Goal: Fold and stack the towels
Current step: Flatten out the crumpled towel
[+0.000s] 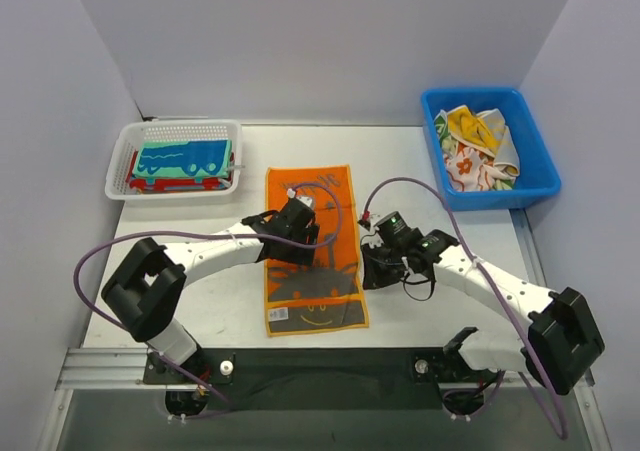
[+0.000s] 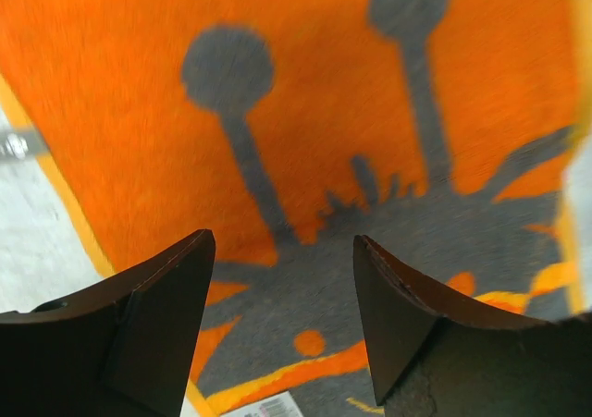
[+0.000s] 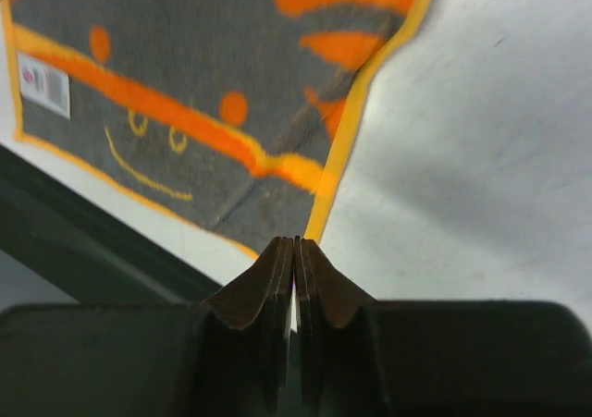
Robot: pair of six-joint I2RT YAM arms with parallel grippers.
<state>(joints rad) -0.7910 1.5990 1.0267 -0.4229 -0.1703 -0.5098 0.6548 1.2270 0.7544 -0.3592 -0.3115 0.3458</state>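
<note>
An orange and grey towel (image 1: 312,271) with a yellow border lies spread flat in the middle of the table. My left gripper (image 1: 292,249) hovers over its left half. In the left wrist view that gripper (image 2: 282,243) stands open, with the towel's (image 2: 305,112) orange and grey print below it. My right gripper (image 1: 373,272) is just off the towel's right edge. In the right wrist view it (image 3: 296,242) is shut with nothing between the fingers, its tip next to the towel's (image 3: 185,47) yellow border. More towels, a teal one (image 1: 185,158) over a red one, lie folded in the basket.
A white mesh basket (image 1: 125,151) stands at the back left. A blue bin (image 1: 540,166) at the back right holds crumpled yellow and floral towels (image 1: 475,146). Bare white table (image 3: 481,112) lies to the right of the spread towel. The table's front edge and dark rail run in front of both grippers.
</note>
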